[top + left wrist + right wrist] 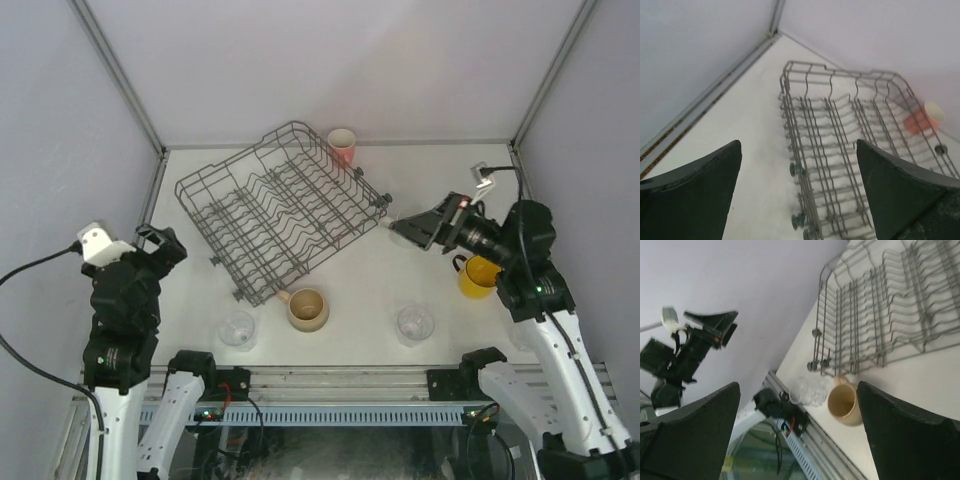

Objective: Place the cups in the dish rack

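Observation:
The dish rack (pixel 280 205), a dark-grey wire basket, sits at an angle on the table with nothing in it. A pink cup (pixel 342 146) stands behind its far corner. A tan mug (pixel 307 309) lies by its near corner, with one clear glass (pixel 238 330) to its left and another (pixel 415 323) to its right. A yellow mug (pixel 478 276) stands under my right arm. My left gripper (pixel 162 241) is open, raised left of the rack (pixel 855 150). My right gripper (pixel 399 229) is open in the air right of the rack, holding nothing.
Grey walls close the table on three sides, with metal posts in the far corners. The arm bases and a slotted rail (pixel 330 412) run along the near edge. In the right wrist view I see the tan mug (pixel 845 402), a glass (pixel 807 390) and the left arm (pixel 690 347).

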Controlling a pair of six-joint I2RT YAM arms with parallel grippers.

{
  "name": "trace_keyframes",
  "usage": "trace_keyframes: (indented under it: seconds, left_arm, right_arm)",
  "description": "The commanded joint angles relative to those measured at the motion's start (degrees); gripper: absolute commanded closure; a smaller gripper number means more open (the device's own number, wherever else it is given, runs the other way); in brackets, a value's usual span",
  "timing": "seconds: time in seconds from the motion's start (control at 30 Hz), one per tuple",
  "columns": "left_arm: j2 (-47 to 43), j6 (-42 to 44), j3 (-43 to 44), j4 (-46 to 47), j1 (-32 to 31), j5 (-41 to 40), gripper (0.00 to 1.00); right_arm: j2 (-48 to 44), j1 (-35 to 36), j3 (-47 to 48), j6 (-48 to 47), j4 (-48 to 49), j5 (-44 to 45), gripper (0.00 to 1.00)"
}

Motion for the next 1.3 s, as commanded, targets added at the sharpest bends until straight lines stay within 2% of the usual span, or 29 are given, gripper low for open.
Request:
trace_keyframes:
  seconds: [0.0, 0.13, 0.27, 0.4, 0.57, 0.67, 0.73, 0.83, 0.9, 1.07, 1.27]
  left_arm:
    - [2.36, -0.20, 4.05, -9.49, 0.30, 11.06, 0.00]
    - [3.75, -2.12, 6.07, -15.47, 0.31, 12.62, 0.00]
    - [9.20, -2.37, 10.56, -20.92, 0.34, 18.56, 0.00]
    - [6.57, -4.11, 10.56, -18.72, 0.33, 22.20, 0.00]
    - [7.23, -4.29, 11.91, -19.71, 0.29, 29.98, 0.00]
    - [7.21, -4.16, 12.77, -20.03, 0.31, 32.04, 0.00]
    - [6.00, -4.33, 13.07, -18.62, 0.31, 32.79, 0.00]
    - [3.81, -8.64, 12.69, -18.30, 0.29, 29.14, 0.00]
    - [3.79, -7.72, 12.77, -17.92, 0.26, 31.04, 0.00]
    - [9.47, -5.90, 13.45, -21.85, 0.32, 34.94, 0.00]
    - [10.55, -6.25, 13.37, -23.60, 0.28, 35.27, 0.00]
  right_arm:
    - [2.67, 14.23, 5.30, -6.63, -12.00, 15.32, 0.01]
    - [5.72, 30.73, 5.43, -4.77, -18.39, 37.03, 0.08]
    - [12.61, 41.30, 4.97, 0.00, -22.46, 47.90, 0.22]
    - [19.67, 47.61, 5.50, 5.77, -23.07, 55.32, 0.30]
    - [28.50, 50.57, 6.19, 10.18, -22.68, 57.52, 0.34]
    - [32.51, 51.20, 6.41, 11.53, -21.11, 56.99, 0.37]
    - [34.93, 51.30, 6.49, 12.18, -19.99, 55.80, 0.37]
    - [38.37, 51.59, 7.11, 12.66, -18.27, 53.89, 0.38]
    - [41.24, 51.85, 8.27, 12.60, -17.75, 52.76, 0.38]
    - [45.70, 52.35, 11.76, 12.13, -17.82, 51.60, 0.39]
    - [50.73, 52.86, 14.38, 12.53, -18.54, 50.52, 0.41]
